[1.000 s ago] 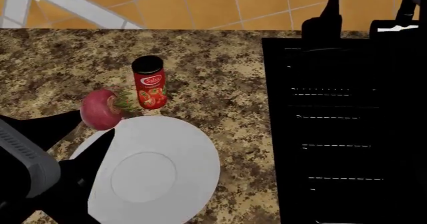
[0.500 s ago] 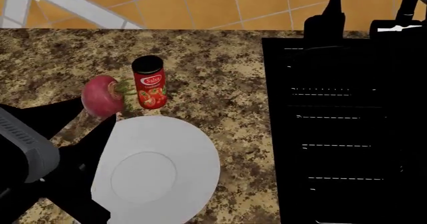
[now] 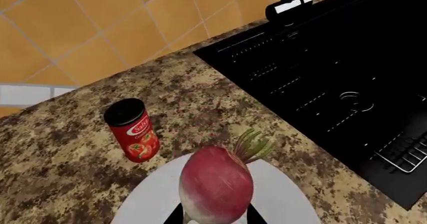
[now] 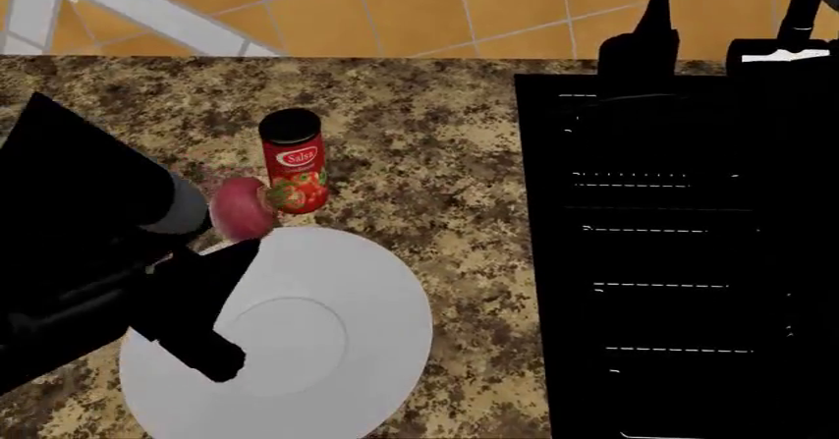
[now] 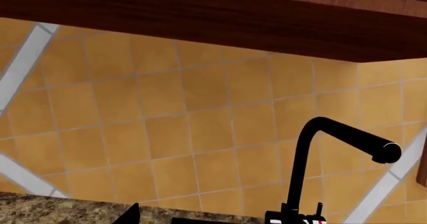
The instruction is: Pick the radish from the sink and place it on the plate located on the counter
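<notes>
Radish (image 3: 215, 189), firm and smooth, sits clamped round its middle by left gripper (image 3: 213, 215), plate (image 3: 280, 204) directly beneath.

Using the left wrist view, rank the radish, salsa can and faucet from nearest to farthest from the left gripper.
1. radish, held between the left gripper fingers, over the plate.
2. salsa can, upright on the counter beyond the plate.
3. faucet, at the sink's far edge.

The left arm (image 4: 92, 252) hides part of the radish (image 4: 240, 209) and the near-left part of the plate (image 4: 328, 331) in the head view. The left wrist view's edge cuts off the left tool (image 3: 213, 218) fingers. The right tool appears in the head and right wrist views.
</notes>
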Available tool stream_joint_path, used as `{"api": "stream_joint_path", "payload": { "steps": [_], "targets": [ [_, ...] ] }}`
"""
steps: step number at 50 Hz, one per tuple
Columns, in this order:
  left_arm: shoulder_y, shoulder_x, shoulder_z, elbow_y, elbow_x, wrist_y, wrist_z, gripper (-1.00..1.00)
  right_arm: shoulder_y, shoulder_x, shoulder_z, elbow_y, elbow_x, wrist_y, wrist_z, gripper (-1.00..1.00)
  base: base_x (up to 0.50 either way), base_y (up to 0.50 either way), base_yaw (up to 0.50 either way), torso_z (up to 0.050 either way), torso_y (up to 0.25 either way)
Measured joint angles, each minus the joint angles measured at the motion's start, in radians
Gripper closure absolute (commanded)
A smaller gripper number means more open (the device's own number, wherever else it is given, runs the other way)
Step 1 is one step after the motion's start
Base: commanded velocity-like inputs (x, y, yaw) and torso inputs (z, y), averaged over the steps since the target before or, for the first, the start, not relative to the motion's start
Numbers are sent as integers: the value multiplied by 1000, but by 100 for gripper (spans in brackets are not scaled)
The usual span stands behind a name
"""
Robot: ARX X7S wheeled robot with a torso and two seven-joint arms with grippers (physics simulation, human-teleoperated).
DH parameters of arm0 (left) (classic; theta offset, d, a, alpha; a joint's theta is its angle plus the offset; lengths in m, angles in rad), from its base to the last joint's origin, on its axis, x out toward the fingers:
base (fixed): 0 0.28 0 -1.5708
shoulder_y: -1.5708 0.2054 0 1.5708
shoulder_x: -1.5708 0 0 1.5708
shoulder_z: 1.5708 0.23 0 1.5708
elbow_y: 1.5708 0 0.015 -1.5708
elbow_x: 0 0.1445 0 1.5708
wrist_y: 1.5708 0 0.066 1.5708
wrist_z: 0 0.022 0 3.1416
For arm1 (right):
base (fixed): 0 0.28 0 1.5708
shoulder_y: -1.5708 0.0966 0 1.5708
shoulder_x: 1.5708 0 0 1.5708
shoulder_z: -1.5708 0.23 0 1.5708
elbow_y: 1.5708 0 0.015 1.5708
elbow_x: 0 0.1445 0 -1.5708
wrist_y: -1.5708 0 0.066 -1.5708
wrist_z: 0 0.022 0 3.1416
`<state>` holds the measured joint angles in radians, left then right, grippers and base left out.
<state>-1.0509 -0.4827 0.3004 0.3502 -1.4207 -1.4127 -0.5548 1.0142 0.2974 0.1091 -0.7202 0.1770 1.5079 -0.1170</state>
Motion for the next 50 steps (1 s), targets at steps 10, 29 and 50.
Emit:
{"api": "stream_joint_path", "payload": {
  "steps": [10, 29, 50],
  "targets": [
    [-37, 16, 91, -182, 141, 1, 206, 100, 2, 2, 4, -2, -1, 8, -7, -100, 0, 0, 0, 0, 0],
    [-99, 67, 314, -498, 374, 124, 532, 100, 12, 9, 13, -7, 11, 24, -7, -100, 0, 0, 0, 0, 0],
    [-135, 135, 451, -741, 511, 258, 736, 100, 4, 19, 2, 5, 21, 11, 2, -100, 0, 0, 0, 0, 0]
  ]
}}
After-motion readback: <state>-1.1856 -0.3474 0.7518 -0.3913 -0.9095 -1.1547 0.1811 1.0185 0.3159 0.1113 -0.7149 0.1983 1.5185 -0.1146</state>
